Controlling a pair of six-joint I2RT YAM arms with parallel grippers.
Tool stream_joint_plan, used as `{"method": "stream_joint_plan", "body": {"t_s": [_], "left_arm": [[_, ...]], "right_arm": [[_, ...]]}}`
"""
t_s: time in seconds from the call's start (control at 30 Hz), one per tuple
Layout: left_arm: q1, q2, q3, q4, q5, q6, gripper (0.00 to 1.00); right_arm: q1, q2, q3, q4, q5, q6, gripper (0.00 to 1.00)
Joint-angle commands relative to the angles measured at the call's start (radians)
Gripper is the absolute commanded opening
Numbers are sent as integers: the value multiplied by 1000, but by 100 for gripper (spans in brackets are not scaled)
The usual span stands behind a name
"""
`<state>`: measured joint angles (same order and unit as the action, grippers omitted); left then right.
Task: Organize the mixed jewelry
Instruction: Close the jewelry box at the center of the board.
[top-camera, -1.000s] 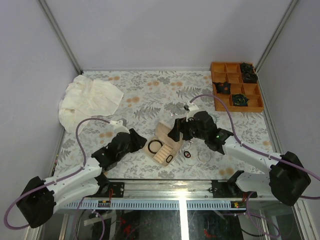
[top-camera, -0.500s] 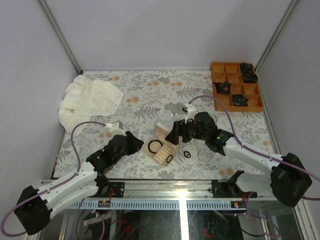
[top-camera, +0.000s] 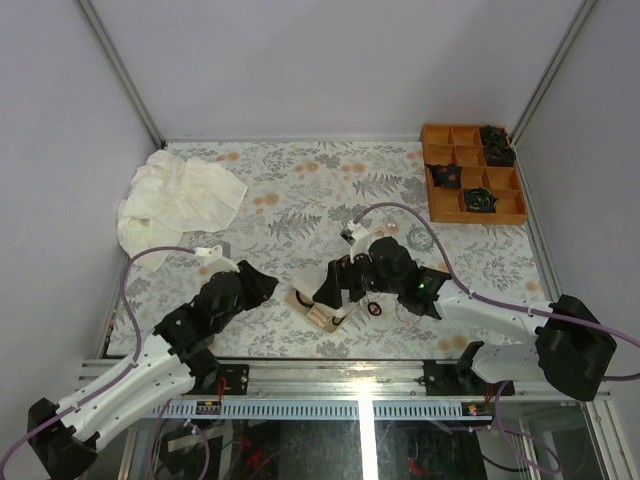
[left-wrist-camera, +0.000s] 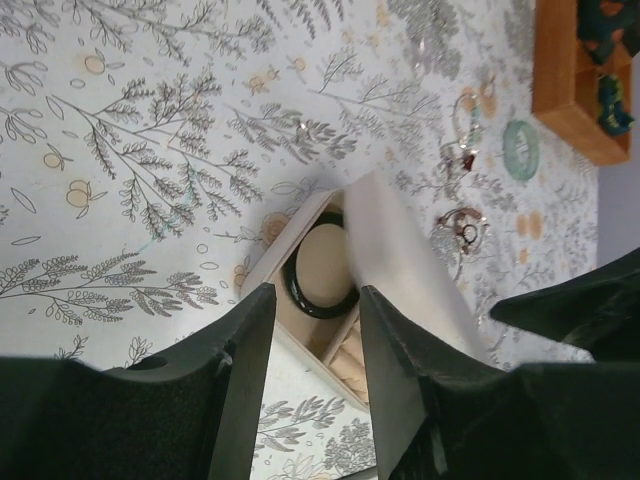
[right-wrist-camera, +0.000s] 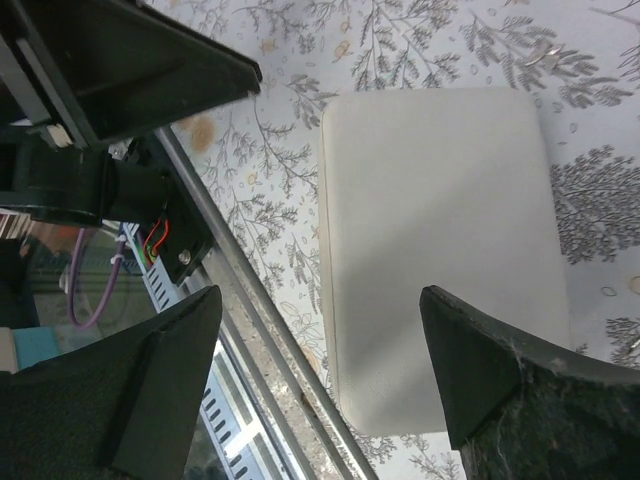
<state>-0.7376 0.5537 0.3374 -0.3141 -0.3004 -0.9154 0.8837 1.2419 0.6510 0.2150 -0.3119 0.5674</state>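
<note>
My right gripper (right-wrist-camera: 320, 330) has slid left over the jewelry box (right-wrist-camera: 440, 230) lid, jaws spread and empty. The left gripper (left-wrist-camera: 314, 320) is unclenched too. Two black rings are boxed, while the teal bracelet (left-wrist-camera: 520, 150) lies loose near the orange tray (left-wrist-camera: 565, 90), so sorting is only partly done.

Jewelry box (top-camera: 318, 312) sits front-centre, two black rings in its compartments. Cloth (top-camera: 178, 198) left-rear, compartment tray (top-camera: 438, 137) right-rear. Loose jewelry (left-wrist-camera: 462, 226) lies between box and tray, beaded bracelet (left-wrist-camera: 520, 150) near the tray.

one box (left-wrist-camera: 400, 250), one tray (top-camera: 440, 137), one cloth (top-camera: 175, 200)
</note>
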Motion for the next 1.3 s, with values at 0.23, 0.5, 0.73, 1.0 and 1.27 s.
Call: {"method": "stream_joint_plan", "body": {"t_s": [0.23,0.5,0.73,1.0,1.27], "left_arm": [[3,-58,49,-80,-56,-2,39],[4,-27,47,-44,-51,5,39],[4,-35,62,-54,-55,11,39],[4,-42,72,-71,-68,25,39],[3,-25,65,-47,-56,26,40]], "right_arm": [[95,59,65,-106,196,6,44],[266,35,167,-301,517,-77,42],[352,115,324,-487,710,-99,47],[374,232,326,-542,681,-7,46],[383,408,247,-532,574,92,43]]}}
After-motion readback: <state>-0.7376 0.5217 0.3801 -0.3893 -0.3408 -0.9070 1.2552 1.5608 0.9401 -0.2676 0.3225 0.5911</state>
